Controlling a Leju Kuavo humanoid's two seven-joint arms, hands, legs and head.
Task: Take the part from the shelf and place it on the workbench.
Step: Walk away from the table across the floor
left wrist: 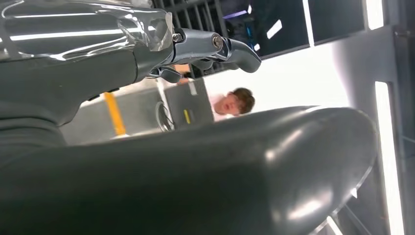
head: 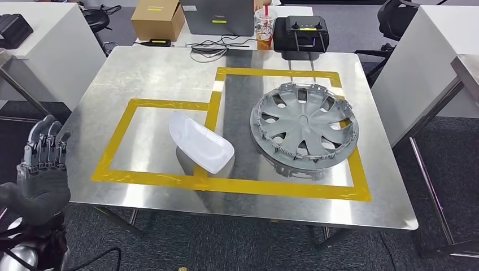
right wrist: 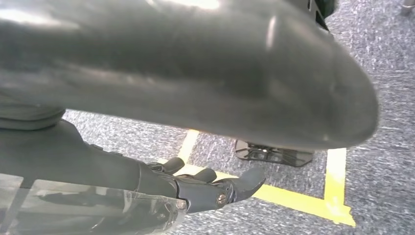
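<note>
Overhead, white part lies on workbench; both hands' fingers spread, empty.

Bright, even overhead light; soft glare on steel workbench. Head view sharp. Wrist views: near thumbs blurred, left view's background blown out.

My left hand sits off the workbench's left edge, nothing between. White part and hubcap block the left and right taped boxes. Near-left steel is bare; box, cup and cables crowd the far edge.
</note>
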